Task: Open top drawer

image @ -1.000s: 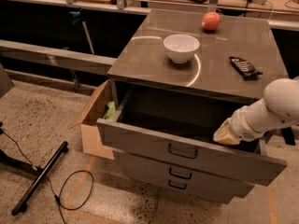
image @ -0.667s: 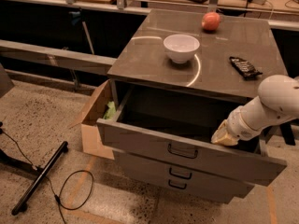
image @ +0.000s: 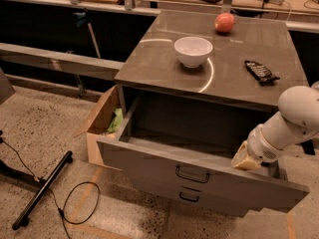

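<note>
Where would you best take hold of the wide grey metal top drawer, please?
Grip the small dark loop handle centred on the front of the wide grey metal top drawer, coming straight from the front: its bar stands off the panel, probably leaving room behind. The gripper is at the front's upper edge, near its right end.

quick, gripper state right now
Gripper: at the right end of the front rim of the pulled-out top drawer; open or closed cannot be told.
</note>
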`<state>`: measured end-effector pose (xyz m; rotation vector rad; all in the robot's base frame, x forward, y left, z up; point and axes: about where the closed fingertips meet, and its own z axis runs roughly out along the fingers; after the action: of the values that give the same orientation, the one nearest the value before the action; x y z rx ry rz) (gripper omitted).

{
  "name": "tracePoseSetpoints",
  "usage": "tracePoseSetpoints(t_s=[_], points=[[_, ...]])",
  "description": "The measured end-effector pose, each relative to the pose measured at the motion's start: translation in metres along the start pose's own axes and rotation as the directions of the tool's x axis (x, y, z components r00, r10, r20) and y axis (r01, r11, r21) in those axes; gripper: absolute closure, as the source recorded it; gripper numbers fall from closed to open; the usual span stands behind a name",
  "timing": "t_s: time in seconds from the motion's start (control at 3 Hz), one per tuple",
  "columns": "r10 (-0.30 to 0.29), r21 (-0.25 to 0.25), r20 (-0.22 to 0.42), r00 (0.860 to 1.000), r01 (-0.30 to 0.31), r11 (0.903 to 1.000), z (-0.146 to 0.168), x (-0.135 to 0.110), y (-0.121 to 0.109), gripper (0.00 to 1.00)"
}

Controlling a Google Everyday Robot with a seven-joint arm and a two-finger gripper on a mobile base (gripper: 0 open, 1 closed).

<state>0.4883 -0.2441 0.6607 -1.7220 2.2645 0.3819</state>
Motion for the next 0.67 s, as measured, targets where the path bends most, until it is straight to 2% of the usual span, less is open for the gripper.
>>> tracePoseSetpoints(t_s=[0.33, 0.67], points=[[0.032, -0.056, -0.04, 0.999, -0.034, 0.9979, -0.008, 0.016, 0.038, 1.0], [0.075, -0.156, -0.073, 0.995, -0.085, 0.9841, -0.017, 0.027, 0.086, 1.0]])
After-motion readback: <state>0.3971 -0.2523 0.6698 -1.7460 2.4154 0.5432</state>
